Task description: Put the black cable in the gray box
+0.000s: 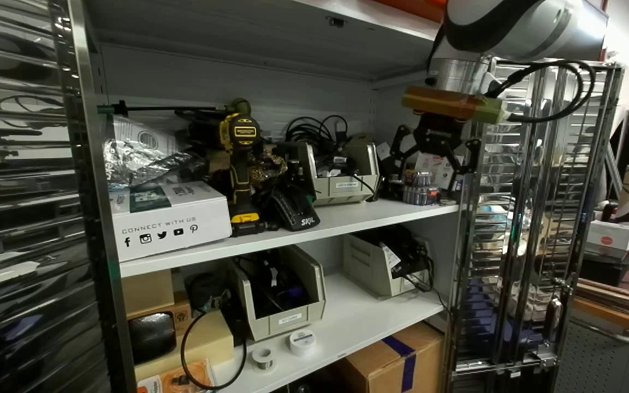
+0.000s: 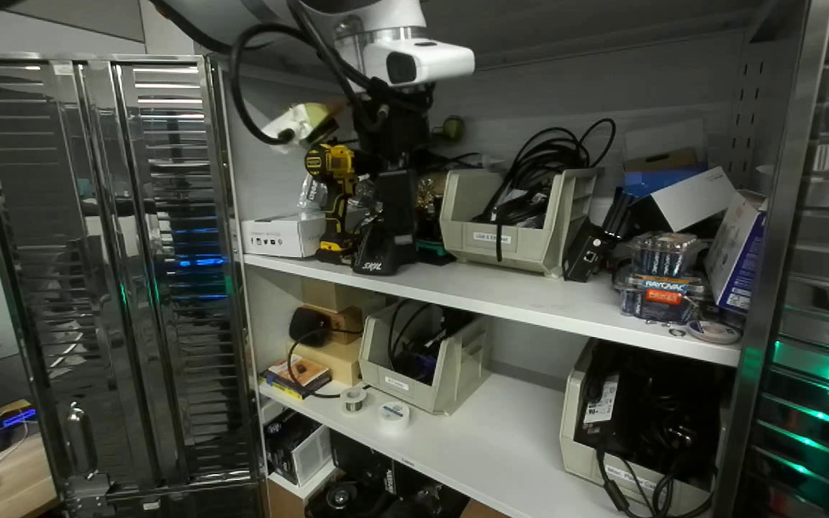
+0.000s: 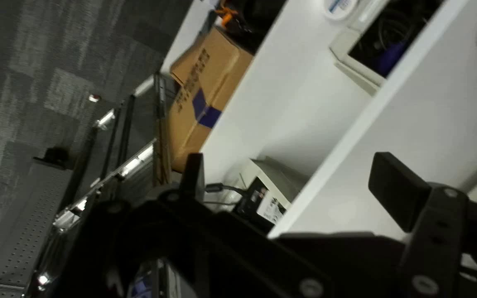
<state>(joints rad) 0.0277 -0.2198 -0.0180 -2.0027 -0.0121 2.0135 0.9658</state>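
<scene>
Several loops of black cable rose from the gray box on the upper shelf — probably the bundle meant, and so already home, though two lower gray boxes held dark cords too and I couldn't be sure. It looked light and limp with a little spring; sturdy enough to squeeze, plug ends aside, yet likely slick. I'd have pinched several strands low, where they gathered near the rim — a lone high loop would only bend away. One strand hung over the front wall and could have snagged. The gripper held nothing, its two fingers spread wide, out in front of the shelves. The white shelf looked smooth, but the box had neighbours: a black device stood tilted just beside it. Shiny louvered doors stood to either side, and dark carpet covered the floor.
</scene>
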